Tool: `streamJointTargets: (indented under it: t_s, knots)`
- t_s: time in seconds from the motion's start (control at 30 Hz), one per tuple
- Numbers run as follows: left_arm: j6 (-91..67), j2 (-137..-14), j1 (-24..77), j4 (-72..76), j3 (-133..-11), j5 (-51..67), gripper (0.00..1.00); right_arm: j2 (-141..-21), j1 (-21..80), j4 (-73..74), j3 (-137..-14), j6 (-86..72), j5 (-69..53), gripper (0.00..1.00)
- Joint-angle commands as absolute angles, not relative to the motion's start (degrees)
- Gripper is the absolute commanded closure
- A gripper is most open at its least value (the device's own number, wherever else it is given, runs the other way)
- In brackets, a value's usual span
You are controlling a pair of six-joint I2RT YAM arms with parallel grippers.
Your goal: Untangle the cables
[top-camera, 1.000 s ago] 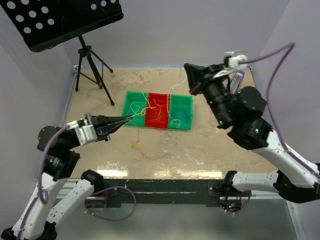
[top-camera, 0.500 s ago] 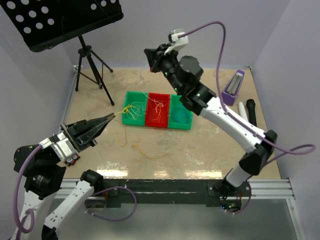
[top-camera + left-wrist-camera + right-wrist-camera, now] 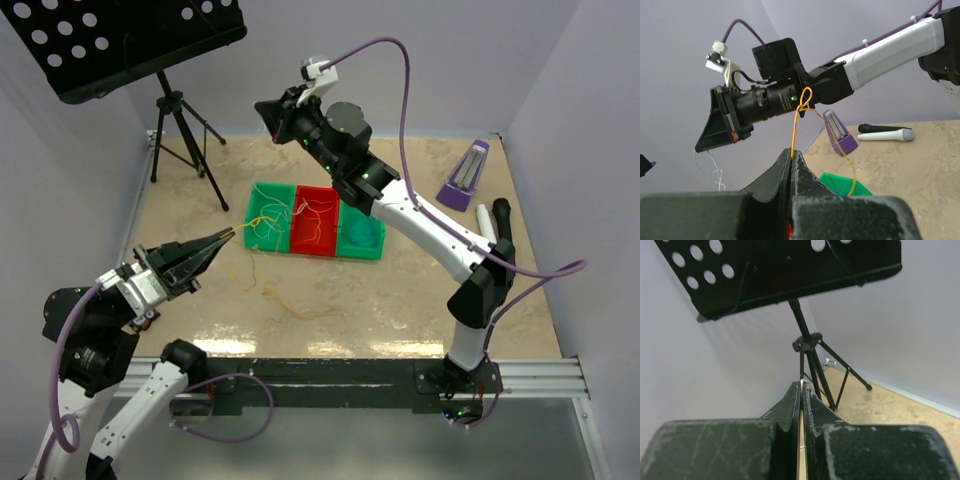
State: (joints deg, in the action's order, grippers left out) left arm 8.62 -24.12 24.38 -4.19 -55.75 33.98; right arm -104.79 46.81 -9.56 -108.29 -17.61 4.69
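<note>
loosely, cables (image 3: 315,215) lie in three bins (image 3: 272,187); left jaws pinch yellow cable (image 3: 796,127), right jaws white cable (image 3: 715,165).

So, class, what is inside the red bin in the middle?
Thin white and yellow-orange cables lie looped inside the red bin, some crossing into the left green bin. They partly cover its floor.

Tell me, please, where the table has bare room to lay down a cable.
Free: the table between the bins and the near edge, right of the loose yellow-orange cable; also between the tripod and the bins. Crowded: the bins.
</note>
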Motion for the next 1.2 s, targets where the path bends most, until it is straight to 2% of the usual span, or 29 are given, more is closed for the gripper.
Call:
streamJointTargets:
  t_s: [0.0,0.4,0.63,0.97,1.17]
  knots:
    - [8.61,-23.29,24.08,-3.16,-55.02,32.61,1.0,-101.69,46.58,-11.87,-111.71,-17.14,3.78,1.0]
    - [8.26,-22.94,24.0,-3.43,-54.23,32.87,1.0,-101.86,46.58,-7.04,-121.72,-7.75,10.36,1.0]
    - [8.7,-22.85,24.08,-4.31,-54.49,32.87,1.0,-102.83,46.23,-3.52,-123.05,1.91,20.9,1.0]
    - [8.52,-22.76,24.08,-4.04,-54.49,33.75,1.0,-103.09,39.73,-4.3,-106.8,-1.06,23.64,1.0]
    - [8.44,-22.85,24.0,-3.6,-54.49,33.93,1.0,-104.51,39.03,-3.78,-105.47,2.46,28.12,1.0]
